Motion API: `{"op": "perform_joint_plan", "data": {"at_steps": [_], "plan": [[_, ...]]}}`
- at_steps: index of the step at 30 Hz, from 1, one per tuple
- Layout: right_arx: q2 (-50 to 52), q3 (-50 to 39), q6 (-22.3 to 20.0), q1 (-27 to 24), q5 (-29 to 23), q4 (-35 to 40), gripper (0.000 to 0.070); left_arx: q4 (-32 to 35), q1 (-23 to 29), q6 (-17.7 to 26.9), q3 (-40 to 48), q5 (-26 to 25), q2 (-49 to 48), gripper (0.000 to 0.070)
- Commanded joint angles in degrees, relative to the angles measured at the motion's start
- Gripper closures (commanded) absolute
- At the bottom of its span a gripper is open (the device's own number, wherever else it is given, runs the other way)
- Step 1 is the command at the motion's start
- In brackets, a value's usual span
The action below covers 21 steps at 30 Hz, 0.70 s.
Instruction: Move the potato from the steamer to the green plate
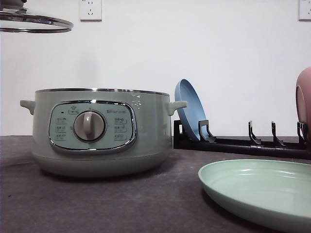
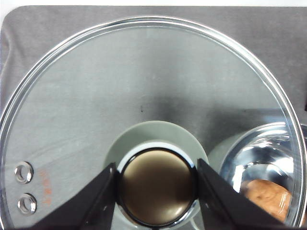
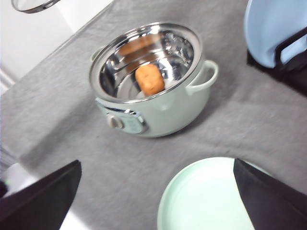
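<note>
Sage-green steamer [image 1: 97, 133] open on the grey cloth counter [image 1: 121, 204], shiny steel bowl inside, matte orange-brown potato [image 3: 149, 79] sitting lumpy and oval at the bottom. Glass lid [image 2: 144, 110] lifted clear and off to the left, left hand [image 2: 157, 189] clamped on its dark round knob [image 2: 157, 187], fingers snug on both sides. Right hand [image 3: 158, 191] spread wide with nothing in it, hovering over the near edge of the pale mint green plate [image 3: 206, 196], well apart from the pot.

Stuff that could go sideways, guessing here: smooth rounded potato on slick steel, likely to roll or squirt out of a pinch that lands off-centre. Deep pot walls, so a slanted reach could clip the chrome rim. Lid hanging by the knob alone, could tilt and slip. Blue plate [image 1: 190, 109] upright in the black rack [image 1: 243, 143] behind, easy to bump on the carry.
</note>
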<state>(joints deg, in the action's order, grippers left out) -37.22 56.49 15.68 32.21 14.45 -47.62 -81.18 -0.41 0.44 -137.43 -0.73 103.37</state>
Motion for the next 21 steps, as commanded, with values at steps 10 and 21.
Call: {"op": "perform_joint_plan", "data": {"at_steps": [10, 21], "plan": [[-24.9, 14.1, -6.7, 0.3, 7.0, -1.5, 0.0058, -1.3, 0.0, -0.9, -2.8, -0.3, -0.8, 0.0696], [-55.5, 43.7, -15.8, 1.5, 7.0, -8.7, 0.0058, -1.2, 0.0, -0.9, -2.8, -0.3, -0.8, 0.0696]]}}
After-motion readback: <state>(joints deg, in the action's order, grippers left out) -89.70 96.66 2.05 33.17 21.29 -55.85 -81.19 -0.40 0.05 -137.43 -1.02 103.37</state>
